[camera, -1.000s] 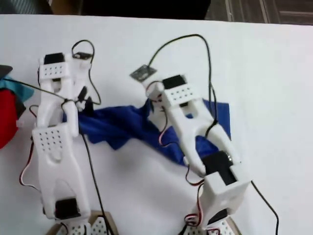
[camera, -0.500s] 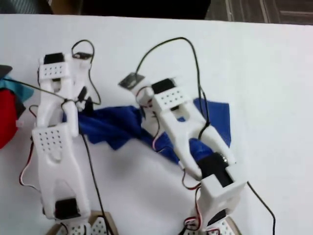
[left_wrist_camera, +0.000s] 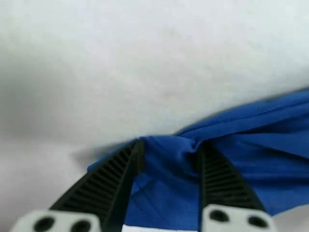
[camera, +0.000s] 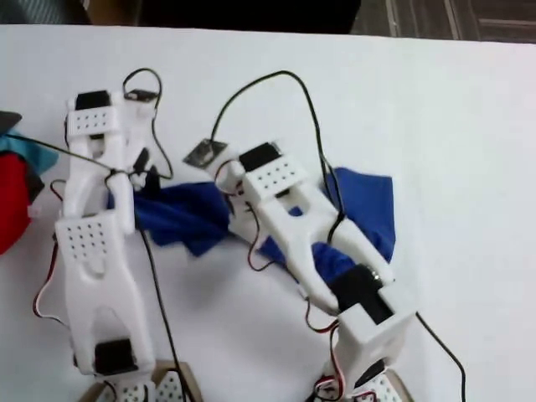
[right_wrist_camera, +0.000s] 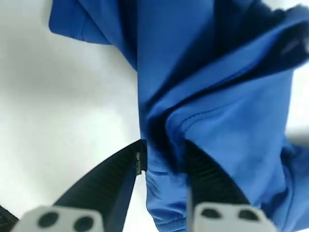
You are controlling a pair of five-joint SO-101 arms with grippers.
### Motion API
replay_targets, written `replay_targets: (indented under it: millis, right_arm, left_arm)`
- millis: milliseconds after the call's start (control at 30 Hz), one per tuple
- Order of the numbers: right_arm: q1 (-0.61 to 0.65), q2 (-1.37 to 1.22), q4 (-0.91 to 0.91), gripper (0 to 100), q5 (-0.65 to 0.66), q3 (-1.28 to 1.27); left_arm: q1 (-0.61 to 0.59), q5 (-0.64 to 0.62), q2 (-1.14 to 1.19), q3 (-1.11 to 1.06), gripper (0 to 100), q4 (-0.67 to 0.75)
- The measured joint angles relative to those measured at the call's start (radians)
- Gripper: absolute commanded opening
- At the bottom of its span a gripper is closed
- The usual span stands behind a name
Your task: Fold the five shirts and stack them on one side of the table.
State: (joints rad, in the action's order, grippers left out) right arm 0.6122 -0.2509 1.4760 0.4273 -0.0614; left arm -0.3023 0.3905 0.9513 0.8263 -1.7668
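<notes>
The white bench (camera: 452, 109) runs back to a dark strip of room at its far edge. A blue shirt (camera: 180, 216) lies near the bench's middle, crumpled and drawn out sideways between the two arms. The left arm (camera: 96, 243) stands at the shirt's left end. The right arm (camera: 310, 230) leans across the shirt's middle and hides part of it, and a flatter corner of the cloth shows beyond the arm on the right.

In the left wrist view the left fingers (left_wrist_camera: 113, 181) are clamped on a bunched edge of the shirt (left_wrist_camera: 251, 140). The cloth is pinched between their black ribbed tips, close down at the bench surface. In the right wrist view the right fingers (right_wrist_camera: 108, 181) are closed on a thick fold of the shirt (right_wrist_camera: 231, 111), which spreads away from them in deep creases over the bench.

At the bench's left edge lies a red cloth (camera: 10, 205), with a teal cloth (camera: 23, 149) touching it on the far side. A black cable (camera: 276, 79) loops up over the bench from the right arm.
</notes>
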Motion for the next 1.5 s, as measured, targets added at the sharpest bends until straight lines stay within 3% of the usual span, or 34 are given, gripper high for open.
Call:
replay_targets:
  millis: [400, 533, 767, 900, 1133, 1500]
  right_arm:
    - [-0.1, 0.0, 0.002, 11.9, 0.048, 0.0]
    - [-0.103, 0.0, 0.002, 0.9, 0.051, 0.0]
    - [-0.127, 0.014, 0.002, 2.1, 0.052, 0.002]
    - [-0.218, 0.107, 0.002, 2.1, 0.058, 0.089]
    - [-0.499, 0.242, 0.012, 2.1, 0.16, 0.253]
    - [-0.623, 0.244, 0.012, 2.1, 0.252, 0.256]
  left_arm:
    - [0.0, 0.0, 0.0, 0.0, 19, 0.0]
    - [0.0, 0.0, 0.0, 0.0, 19, 0.0]
    - [0.0, 0.0, 0.0, 0.005, 19, 0.0]
    - [0.0, 0.003, 0.002, 0.035, 19, 0.0]
    - [-0.002, 0.008, 0.002, 0.126, 19, 0.0]
    - [-0.002, 0.265, 0.012, 0.16, 27, 0.003]
